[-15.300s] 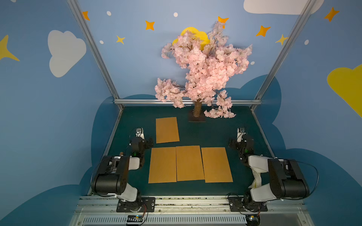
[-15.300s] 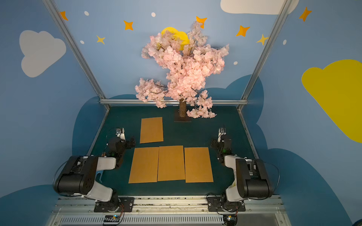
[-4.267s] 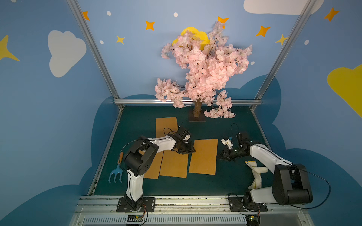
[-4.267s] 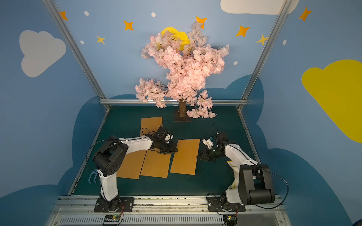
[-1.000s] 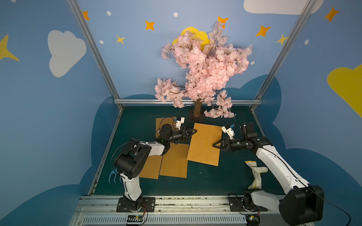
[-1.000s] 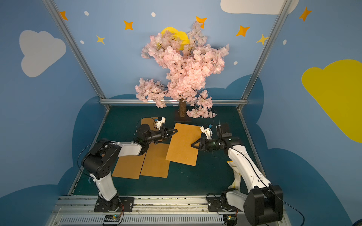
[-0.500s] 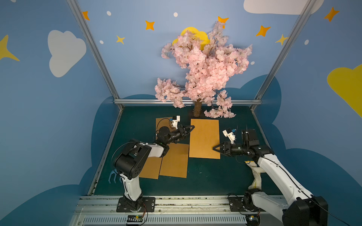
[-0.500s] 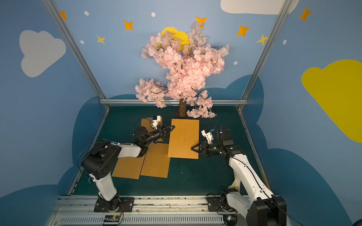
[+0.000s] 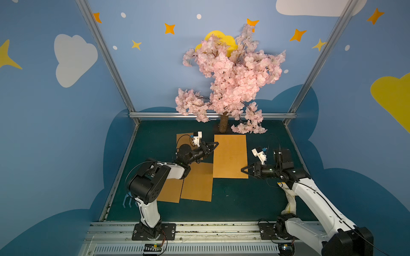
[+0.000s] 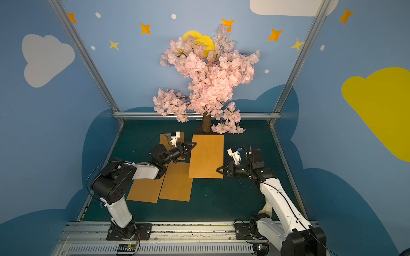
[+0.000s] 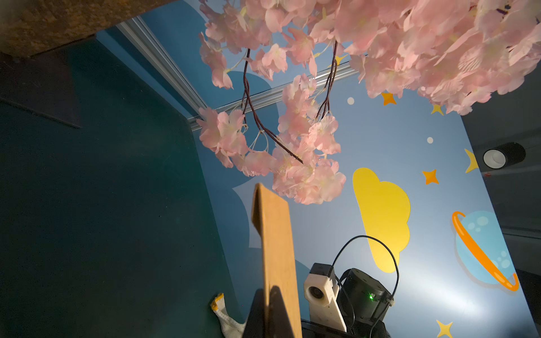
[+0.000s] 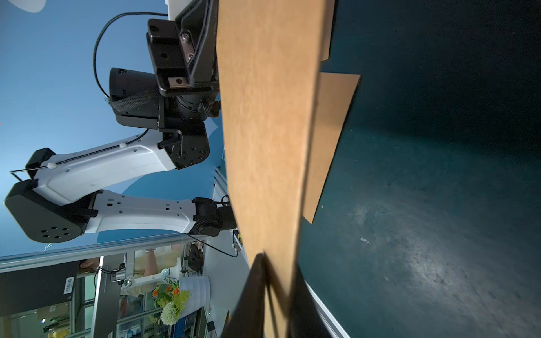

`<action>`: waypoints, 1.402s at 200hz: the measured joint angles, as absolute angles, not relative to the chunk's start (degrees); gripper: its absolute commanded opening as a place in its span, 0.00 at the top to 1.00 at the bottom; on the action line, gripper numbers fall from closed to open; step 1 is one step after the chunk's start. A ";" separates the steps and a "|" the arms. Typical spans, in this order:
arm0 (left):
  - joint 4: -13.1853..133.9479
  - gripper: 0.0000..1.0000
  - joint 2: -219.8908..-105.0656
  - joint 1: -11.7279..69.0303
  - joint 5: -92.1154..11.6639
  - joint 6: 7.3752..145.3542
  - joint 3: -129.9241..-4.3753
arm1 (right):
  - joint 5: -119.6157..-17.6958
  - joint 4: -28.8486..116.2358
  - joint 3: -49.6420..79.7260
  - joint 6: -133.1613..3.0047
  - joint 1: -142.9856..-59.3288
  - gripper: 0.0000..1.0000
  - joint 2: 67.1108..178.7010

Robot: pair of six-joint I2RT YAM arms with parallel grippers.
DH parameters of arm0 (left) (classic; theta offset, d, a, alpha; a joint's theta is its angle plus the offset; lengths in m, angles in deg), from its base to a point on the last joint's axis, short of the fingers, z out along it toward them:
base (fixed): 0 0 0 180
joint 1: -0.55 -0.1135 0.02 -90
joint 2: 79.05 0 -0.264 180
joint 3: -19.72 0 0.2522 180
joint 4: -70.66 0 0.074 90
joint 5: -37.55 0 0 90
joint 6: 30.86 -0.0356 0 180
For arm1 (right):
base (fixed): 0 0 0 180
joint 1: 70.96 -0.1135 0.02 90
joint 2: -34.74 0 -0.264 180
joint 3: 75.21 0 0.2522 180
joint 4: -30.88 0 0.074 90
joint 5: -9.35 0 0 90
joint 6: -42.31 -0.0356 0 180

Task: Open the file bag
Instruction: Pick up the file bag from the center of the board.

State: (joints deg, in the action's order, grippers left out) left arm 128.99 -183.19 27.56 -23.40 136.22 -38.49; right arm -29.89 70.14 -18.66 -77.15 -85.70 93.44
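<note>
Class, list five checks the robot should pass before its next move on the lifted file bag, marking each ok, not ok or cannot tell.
1. Left gripper shut on file bag edge: ok.
2. Right gripper shut on its near corner: ok.
3. Bag lifted off the mat: ok.
4. Flap or opening in view: cannot tell.
5. Far edge clear of the blossoms: cannot tell.

Plain tan rectangular file bag (image 9: 230, 155), flat, held level above the green mat (image 9: 244, 199)
</note>
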 measured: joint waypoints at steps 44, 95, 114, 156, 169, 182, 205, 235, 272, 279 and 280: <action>124.64 0.47 -180.17 27.45 -23.09 134.02 -37.03 | -30.02 72.52 -16.67 -74.96 -85.94 1.00 93.11; 101.50 0.28 -169.09 27.05 -23.59 123.09 -37.20 | -32.25 79.04 -9.64 -69.93 -86.27 1.00 95.80; 86.00 0.27 -164.26 27.03 -26.26 116.60 -40.33 | -33.61 82.07 -6.75 -67.92 -86.88 1.00 96.96; 55.01 0.28 -156.13 28.19 -35.29 103.20 -52.79 | -38.20 86.71 -5.07 -65.82 -93.19 1.00 97.53; 48.19 0.28 -155.12 29.61 -38.06 100.42 -56.22 | -40.12 87.28 -5.09 -66.04 -96.17 1.00 97.55; 42.55 0.29 -155.14 31.27 -40.42 98.43 -59.15 | -42.13 87.36 -5.11 -66.72 -98.72 1.00 97.55; 33.06 0.31 -157.07 34.68 -44.62 95.74 -64.39 | -45.24 87.34 -5.09 -67.40 -102.61 1.00 97.57; 24.69 0.31 -161.20 38.46 -49.95 94.00 -71.30 | -49.41 88.13 -4.00 -68.12 -106.86 1.00 99.58; 17.76 0.32 -164.91 41.54 -55.81 93.36 -78.82 | -54.96 89.11 -0.52 -68.49 -110.94 1.00 103.45; 16.58 0.32 -165.55 41.94 -56.79 93.27 -80.30 | -56.03 89.16 -0.13 -68.51 -111.49 1.00 103.78; 16.47 0.32 -165.59 41.98 -56.84 93.23 -80.43 | -56.25 89.18 -0.04 -68.51 -111.58 1.00 103.84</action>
